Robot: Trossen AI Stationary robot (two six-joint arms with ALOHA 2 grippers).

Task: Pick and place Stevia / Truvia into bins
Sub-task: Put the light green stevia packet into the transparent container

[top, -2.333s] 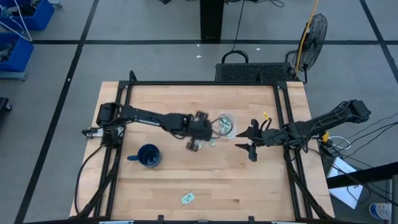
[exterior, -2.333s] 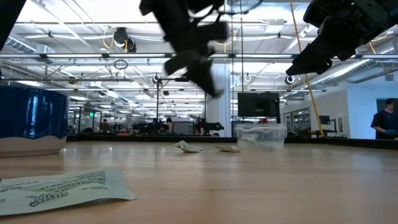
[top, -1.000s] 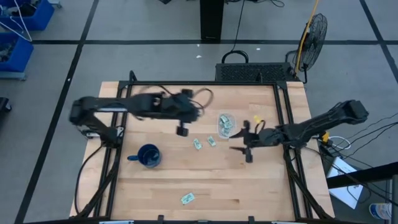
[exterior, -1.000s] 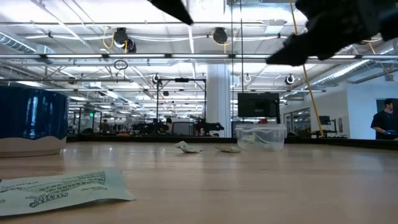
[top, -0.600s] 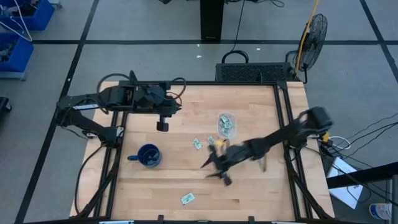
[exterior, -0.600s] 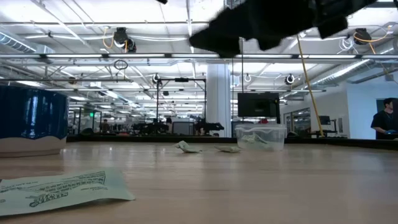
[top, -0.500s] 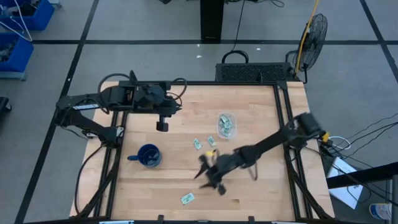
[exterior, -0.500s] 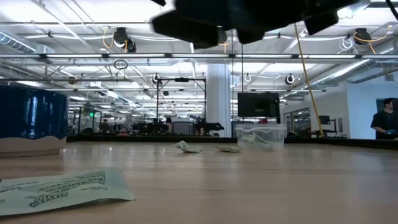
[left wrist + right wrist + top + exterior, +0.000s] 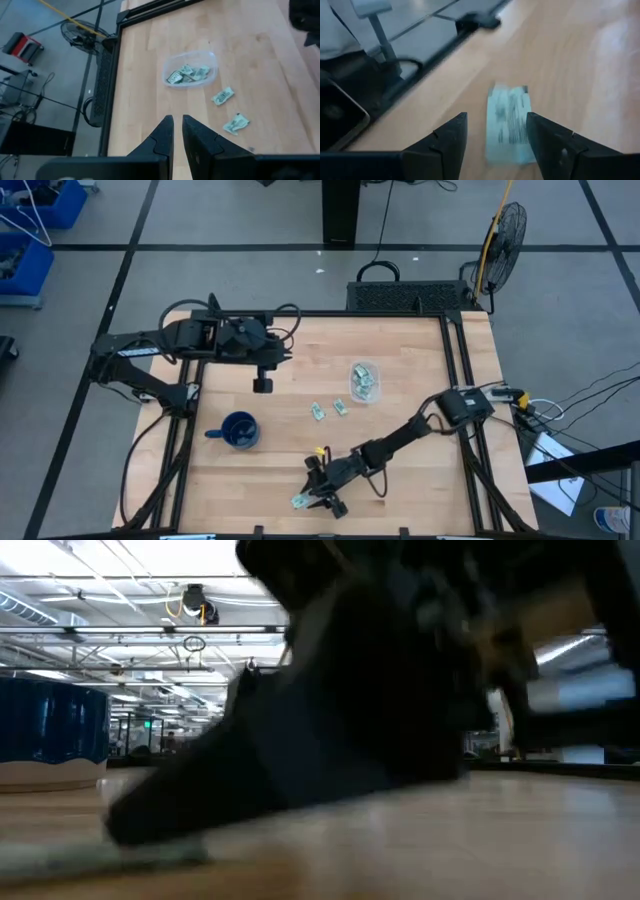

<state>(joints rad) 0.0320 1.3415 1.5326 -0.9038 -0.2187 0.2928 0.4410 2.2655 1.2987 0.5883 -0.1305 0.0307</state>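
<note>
Right hand has swung from beside the bin down to the worktop's near edge
Fingers wide, it straddles a lone Stevia packet; the clear bin holds several packets, two more lie just beside it; left hand, fingers narrow, waits

In the low view, the right end effector looms blurred, hiding the bin and part of the table.

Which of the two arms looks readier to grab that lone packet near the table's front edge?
The right. Its open gripper hangs right at the lone packet, fingers either side. The left gripper waits far across the table, shut.
</note>
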